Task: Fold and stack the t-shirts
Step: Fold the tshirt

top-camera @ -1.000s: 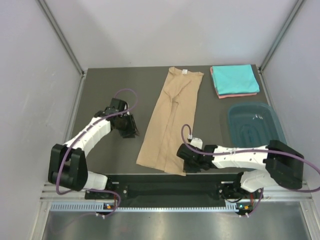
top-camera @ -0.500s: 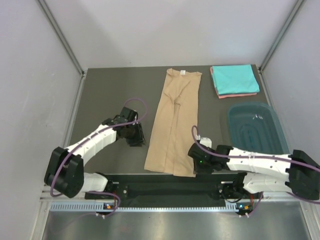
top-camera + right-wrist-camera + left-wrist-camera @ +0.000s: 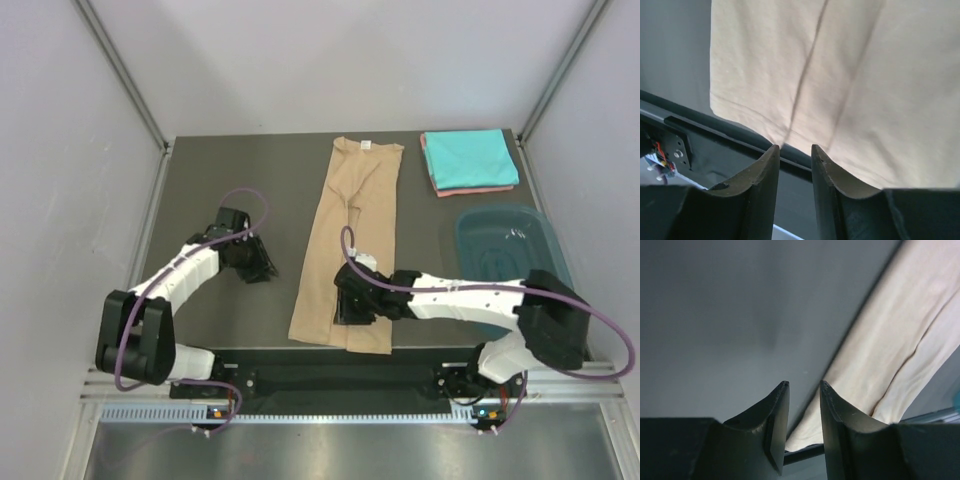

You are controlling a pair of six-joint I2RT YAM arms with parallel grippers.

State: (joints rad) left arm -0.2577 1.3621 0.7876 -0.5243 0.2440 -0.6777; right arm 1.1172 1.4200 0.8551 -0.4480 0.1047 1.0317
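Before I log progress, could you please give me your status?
Both empty: left jaws open beside tan shirt, right jaws open over its near hem. Shirt unstacked. Nothing blocking.

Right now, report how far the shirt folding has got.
Done: the turquoise shirt lies folded on the salmon-pink shirt at the far right corner. In hand: the tan shirt lies as a long strip mid-table; the right gripper hovers open over its near hem, the left gripper open beside it. Left: folding the tan one short and stacking it.
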